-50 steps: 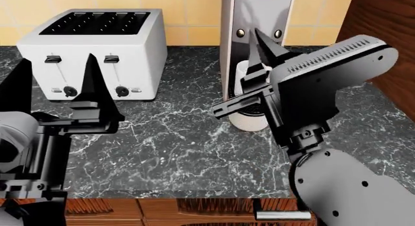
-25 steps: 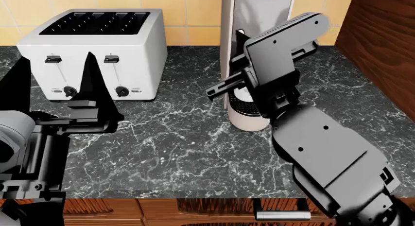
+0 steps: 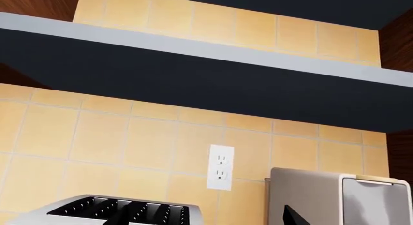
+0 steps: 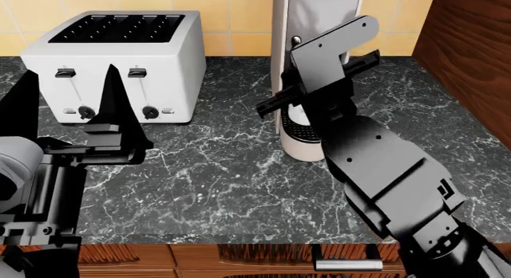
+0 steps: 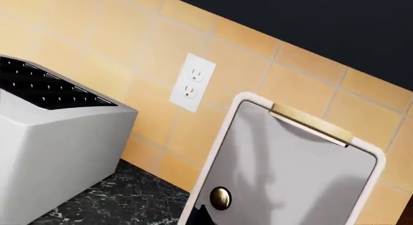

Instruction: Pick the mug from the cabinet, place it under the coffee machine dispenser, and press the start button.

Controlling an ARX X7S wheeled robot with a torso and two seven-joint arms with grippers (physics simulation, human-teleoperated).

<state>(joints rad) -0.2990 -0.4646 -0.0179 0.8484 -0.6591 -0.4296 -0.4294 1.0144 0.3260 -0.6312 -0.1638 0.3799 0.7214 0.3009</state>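
Dark grey screwed arm plates; black claws [image 4: 68, 104] — pointed.

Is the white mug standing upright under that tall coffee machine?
Likely upright: the mug shows its rim facing up in the coffee machine recess, though the right arm hides most of it.

Light even and bright across all three views; we see no blur, no lens bending at the edges, everything sharp as rendered. Bench [image 4: 224, 170] marble reads clean, veins crisp right to its front edge. Soft grey shadow falls on the coffee machine dispenser [image 5: 284, 172] face in the right wrist view. Toaster [image 4: 116, 63] white sides shade gently, slots black. Underside of the shelf [image 3: 206, 84] in the left wrist view is flat dark. No glare noted, only a small glint on the brass button [image 5: 220, 198].
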